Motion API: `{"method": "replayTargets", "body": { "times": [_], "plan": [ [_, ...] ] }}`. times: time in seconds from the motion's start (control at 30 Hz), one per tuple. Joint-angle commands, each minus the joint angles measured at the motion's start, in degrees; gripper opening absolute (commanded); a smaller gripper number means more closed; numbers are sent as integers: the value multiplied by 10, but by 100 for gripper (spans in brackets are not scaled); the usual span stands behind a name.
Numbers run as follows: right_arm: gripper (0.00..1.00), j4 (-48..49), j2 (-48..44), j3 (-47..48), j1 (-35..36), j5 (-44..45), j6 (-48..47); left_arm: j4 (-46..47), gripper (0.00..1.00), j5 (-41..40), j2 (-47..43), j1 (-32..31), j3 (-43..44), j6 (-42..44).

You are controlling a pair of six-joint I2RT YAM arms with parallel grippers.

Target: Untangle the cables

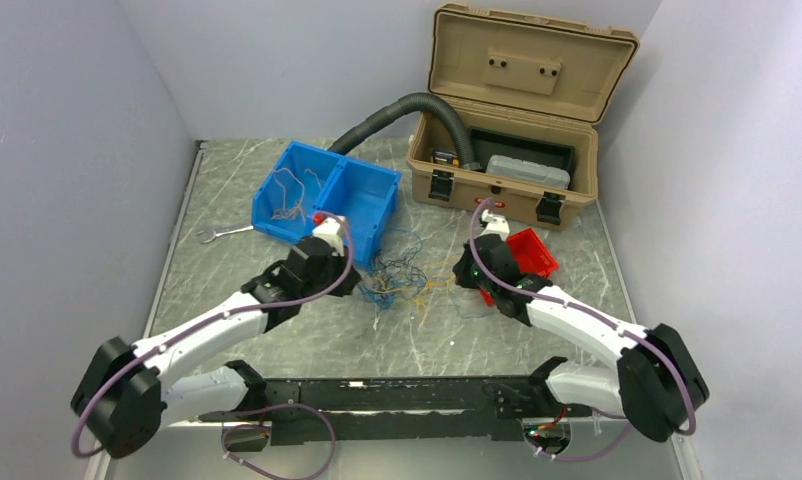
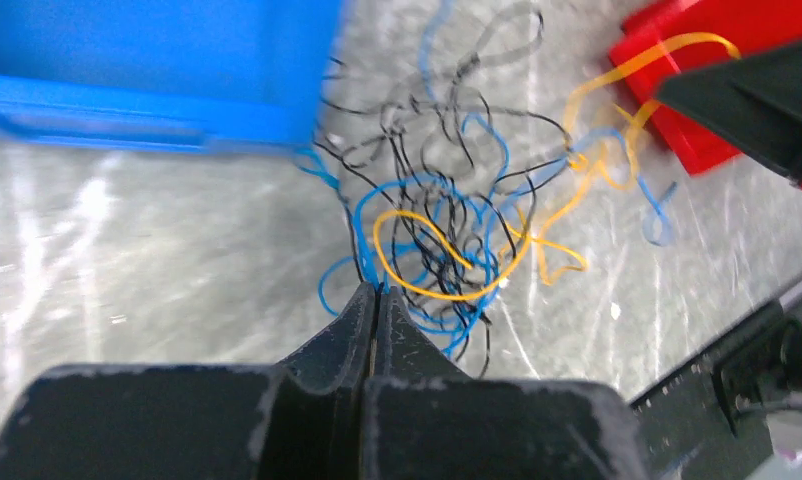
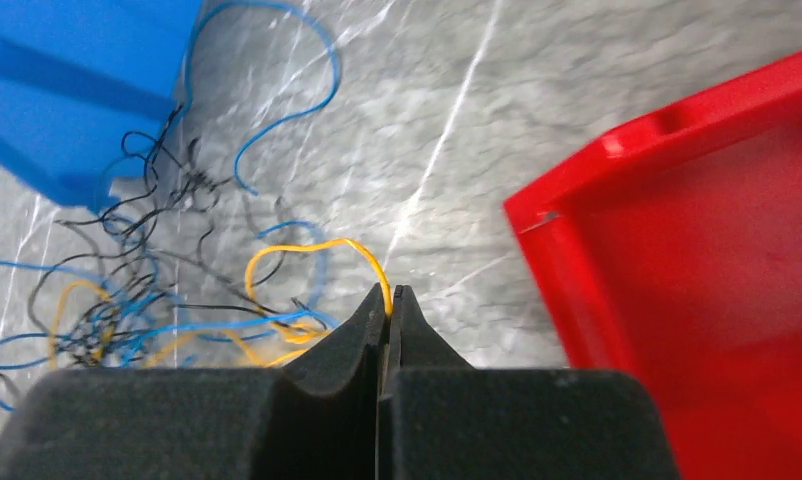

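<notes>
The cables (image 2: 447, 240) lie as one loose knot of hair-thin black, blue and yellow strands on the grey worktop (image 1: 377, 345), in the gap between the two claws and directly ahead of each one's tips. The left claw (image 2: 377, 295) is closed with its fingers pressed together, and black and blue strands from the near edge of the knot run straight into its tips, so it looks clamped on them. The right claw (image 3: 388, 298) is also pinched together, and a yellow wire (image 3: 307, 248) arches up and over from the knot and ends between its tips. These strands look nearly weightless and completely limp. They should follow any pull without resistance, but loops will likely snag on each other and drag the whole clump along rather than slide free, and so fine a strand could slip out of a weak pinch. The best place to hold seems to be a free end or an outer loop at the rim of the knot, not its dense middle, with the claws drawing slowly apart. A blue bin (image 2: 147, 60) sits just beyond and to the left of the left claw, touching the knot's far edge. A red tray (image 3: 697, 250) lies close on the right of the right claw.
</notes>
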Motion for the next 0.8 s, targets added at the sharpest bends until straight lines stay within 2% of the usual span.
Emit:
{"method": "replayTargets", "body": {
  "times": [0.0,0.1,0.13,0.17,0.2,0.23,0.3,0.33,0.37,0.4,0.47,0.5,0.53,0.6,0.63,0.67,0.73,0.77],
  "plan": [
    [0,-51,-57,12,-20,58,-36,-55,0,-18,-68,75,-34,22],
    [0,-50,-78,21,-24,-9,-72,-38,0,11,-103,110,-63,23],
    [0,-36,-81,21,-24,-71,-92,-30,0,22,-112,111,-72,26],
    [7,-17,-81,23,-24,-142,-112,-21,0,31,-115,111,-77,29],
    [8,6,-78,24,-22,-226,-132,-12,0,44,-115,111,-81,32],
    [7,26,-74,26,-17,-293,-139,-6,0,54,-113,111,-83,34],
    [0,49,-66,35,5,-372,-146,2,0,68,-105,111,-87,35],
    [0,44,-62,46,23,-377,-154,5,0,70,-102,111,-90,35],
    [10,23,-57,60,41,-366,-168,9,0,76,-100,111,-92,36],
    [13,2,-51,73,57,-349,-182,13,0,78,-99,111,-95,37],
    [13,-38,-39,96,74,-295,-195,20,0,82,-103,111,-102,34],
    [5,-50,-33,102,74,-264,-190,20,0,80,-108,111,-105,33],
    [2,-59,-26,106,74,-242,-185,18,0,77,-111,111,-106,33],
    [20,-78,-15,114,74,-196,-175,5,0,67,-118,111,-104,37],
    [35,-83,-10,117,74,-175,-165,-2,0,60,-121,111,-102,39],
    [44,-86,-5,119,73,-161,-160,-8,0,55,-124,111,-99,42],
    [67,-91,2,121,73,-146,-154,-16,0,49,-131,111,-101,46],
    [72,-100,6,124,73,-134,-148,-16,0,48,-134,111,-102,47]
  ]
}}
